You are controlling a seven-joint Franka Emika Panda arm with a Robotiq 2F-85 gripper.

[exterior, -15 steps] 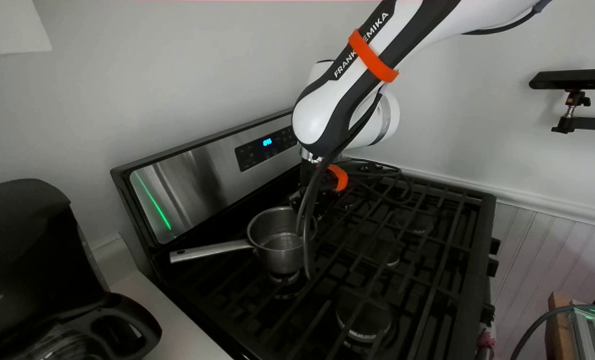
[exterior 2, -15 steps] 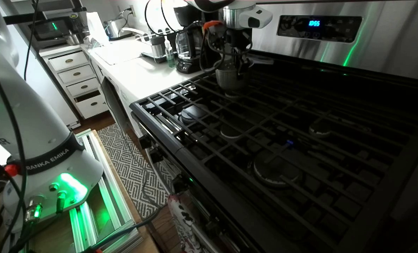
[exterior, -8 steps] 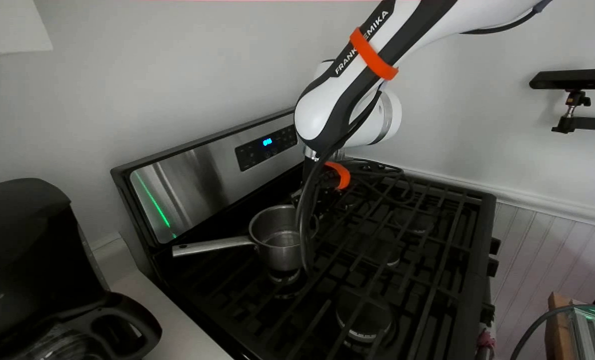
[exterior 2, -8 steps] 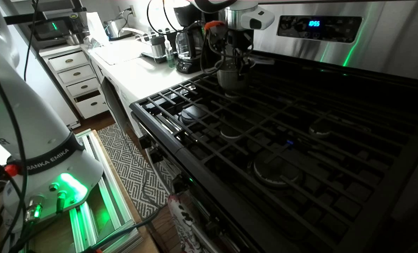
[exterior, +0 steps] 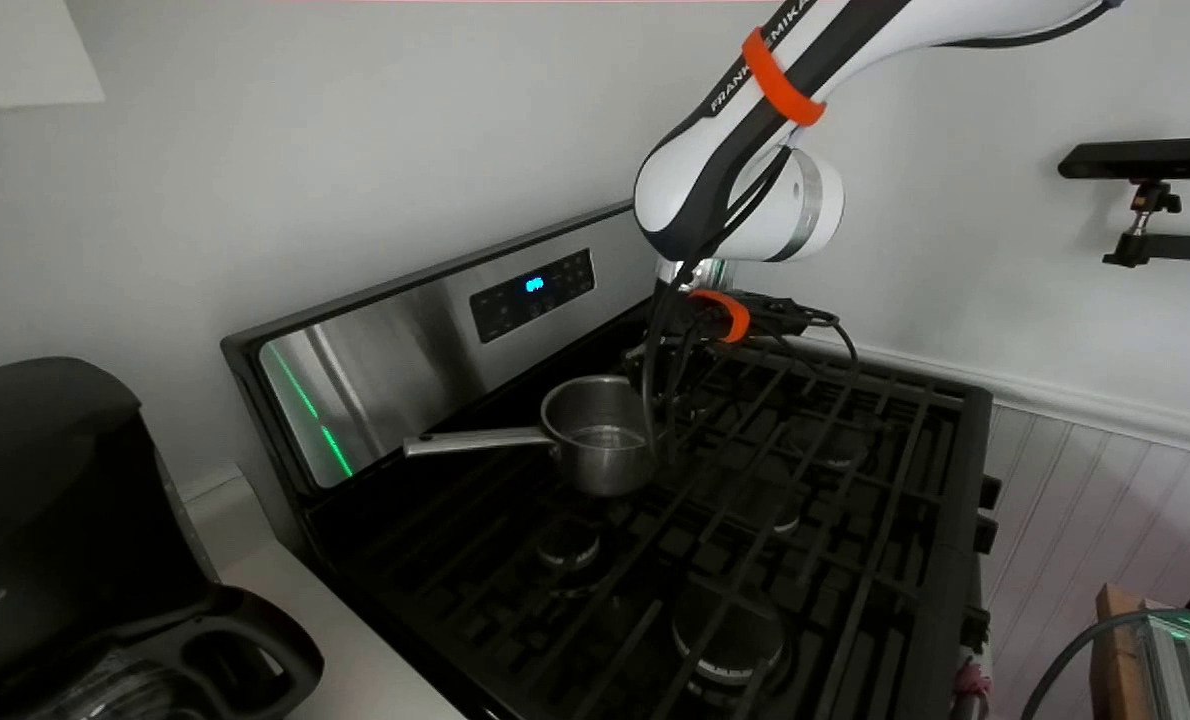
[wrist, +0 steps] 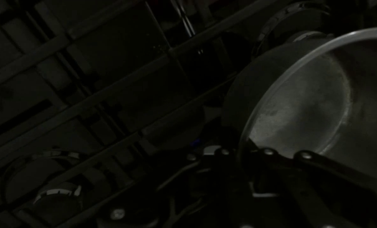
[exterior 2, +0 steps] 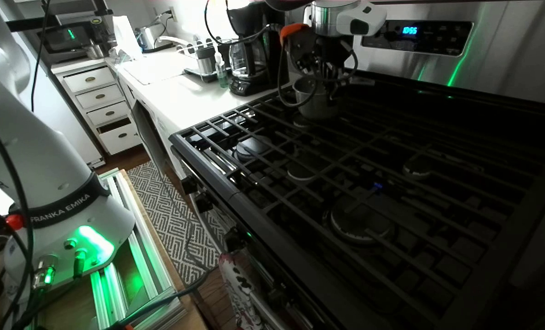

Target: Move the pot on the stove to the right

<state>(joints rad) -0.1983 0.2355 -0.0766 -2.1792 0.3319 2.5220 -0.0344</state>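
Note:
The pot (exterior: 603, 472) is a small shiny steel saucepan at the back of the black stove (exterior: 385, 375). Its long handle (exterior: 475, 441) points away from my gripper, toward the coffee maker side. It also shows in an exterior view (exterior 2: 317, 106), partly behind cables. My gripper (wrist: 240, 155) is shut on the pot's near rim, one finger inside and one outside, in the wrist view. The pot's inside (wrist: 297, 104) looks empty. In an exterior view my gripper (exterior 2: 331, 89) is dark and partly hidden by cables. I cannot tell whether the pot's base touches the grates.
The stove's slanted back panel with blue display (exterior: 533, 290) stands close behind the pot. A burner cap (exterior: 568, 545) shows beside the pot, another (exterior: 727, 635) nearer the front. A black coffee maker (exterior 2: 249, 55) stands on the white counter (exterior 2: 176, 98). Loose cables hang round the gripper.
My gripper and the pot have moved together along the back panel, away from the coffee maker and to the right in both exterior views. The burner formerly under the pot now shows.

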